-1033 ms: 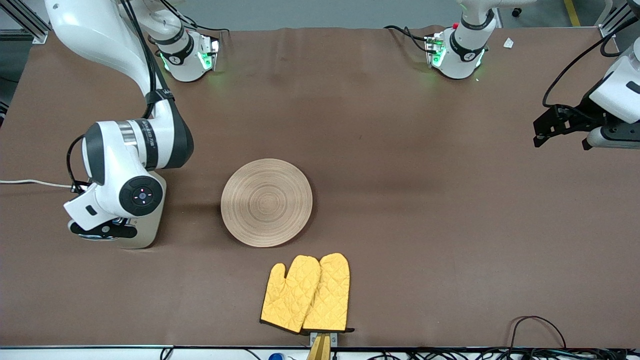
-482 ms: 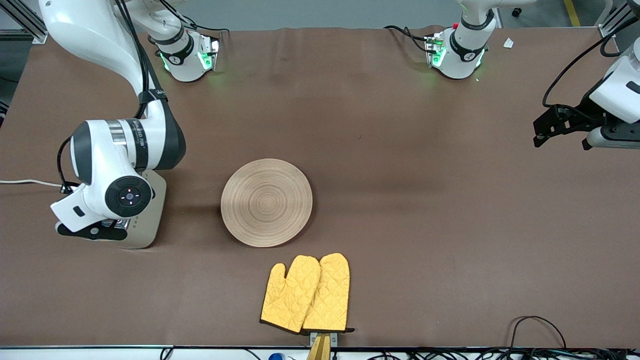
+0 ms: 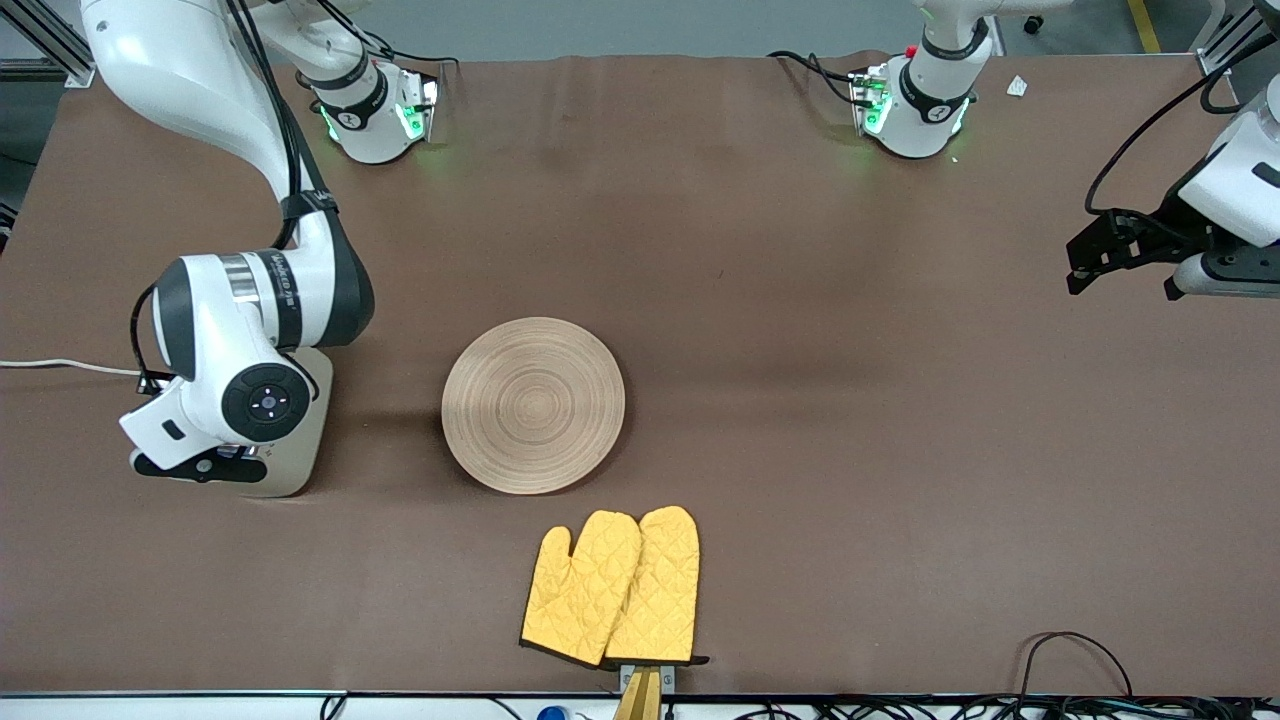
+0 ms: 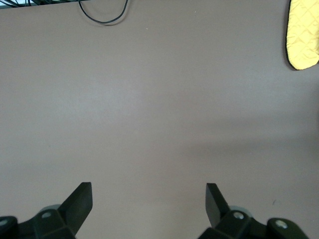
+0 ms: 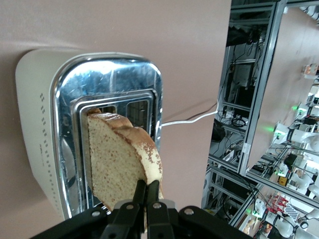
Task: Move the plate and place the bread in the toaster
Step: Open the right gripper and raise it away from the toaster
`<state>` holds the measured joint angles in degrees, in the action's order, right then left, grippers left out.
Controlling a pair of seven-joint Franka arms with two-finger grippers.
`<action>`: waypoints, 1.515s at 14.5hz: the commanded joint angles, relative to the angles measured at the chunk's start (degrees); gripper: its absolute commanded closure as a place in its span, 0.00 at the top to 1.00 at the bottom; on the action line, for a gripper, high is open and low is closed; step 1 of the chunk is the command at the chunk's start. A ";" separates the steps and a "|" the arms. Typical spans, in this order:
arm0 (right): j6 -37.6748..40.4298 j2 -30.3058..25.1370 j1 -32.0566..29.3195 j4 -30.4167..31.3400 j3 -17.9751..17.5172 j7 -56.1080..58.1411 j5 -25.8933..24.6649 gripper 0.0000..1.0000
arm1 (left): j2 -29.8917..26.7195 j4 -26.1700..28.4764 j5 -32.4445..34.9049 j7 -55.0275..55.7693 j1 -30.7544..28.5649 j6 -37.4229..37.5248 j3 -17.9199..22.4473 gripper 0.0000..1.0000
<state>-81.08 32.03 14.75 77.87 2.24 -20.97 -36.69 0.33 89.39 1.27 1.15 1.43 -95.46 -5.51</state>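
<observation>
The cream toaster (image 3: pixel 300 445) stands toward the right arm's end of the table, mostly hidden under my right arm's wrist (image 3: pixel 262 400). In the right wrist view my right gripper (image 5: pixel 147 191) is shut on the crust edge of the speckled bread (image 5: pixel 117 159). The slice stands on edge over the toaster (image 5: pixel 42 129), with its lower end in one chrome-rimmed slot. The round wooden plate (image 3: pixel 533 405) lies bare at mid-table. My left gripper (image 3: pixel 1118 262) waits, open and empty, over the left arm's end of the table; it also shows in the left wrist view (image 4: pixel 148 199).
A pair of yellow oven mitts (image 3: pixel 612 588) lies nearer the front camera than the plate, and also shows in the left wrist view (image 4: pixel 304 35). The toaster's white cord (image 3: pixel 60 365) runs off the table's end. A black cable (image 3: pixel 1070 650) loops at the near edge.
My right arm's wrist shifted slightly over the toaster, first toward its end of the table, then partly back. The plate and left arm have not moved.
</observation>
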 commanded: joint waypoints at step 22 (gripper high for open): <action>2.58 0.67 -6.76 -5.44 -0.57 -1.00 18.31 1.00 | -0.95 0.96 1.10 -0.62 0.15 -0.78 -0.20 1.00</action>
<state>-80.53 33.82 8.99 74.55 2.35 -21.82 -20.98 0.33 89.40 1.27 1.15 1.51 -95.47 -5.53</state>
